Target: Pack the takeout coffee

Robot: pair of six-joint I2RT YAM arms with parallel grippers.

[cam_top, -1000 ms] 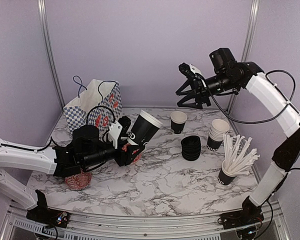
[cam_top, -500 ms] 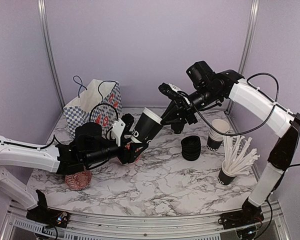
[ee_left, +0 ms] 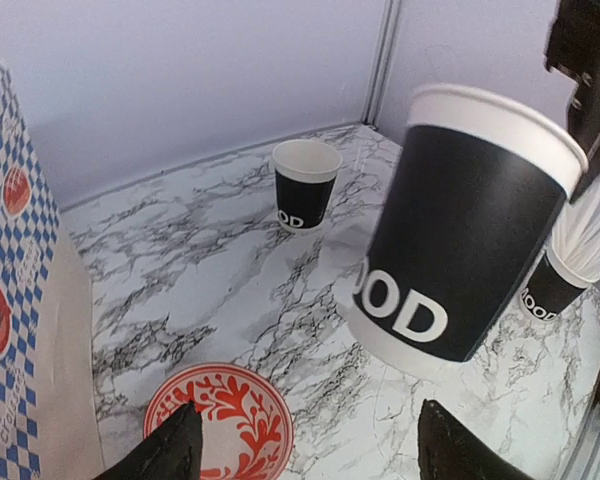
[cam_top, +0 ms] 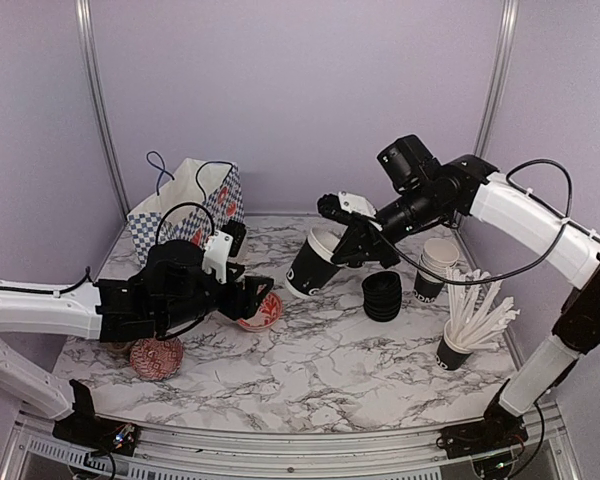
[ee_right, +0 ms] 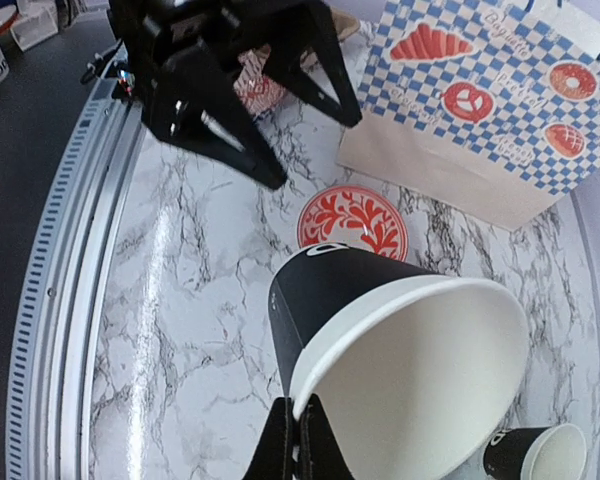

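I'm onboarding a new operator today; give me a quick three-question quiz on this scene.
1. True or false: the right pincer is shut on the rim of the big black cup.
2. The left pincer is: A) open, holding nothing; B) shut on a bowl; C) shut on a lid.
3. What fills the small cup nearest the right arm's base?
Key: 1 true; 2 A; 3 white straws.
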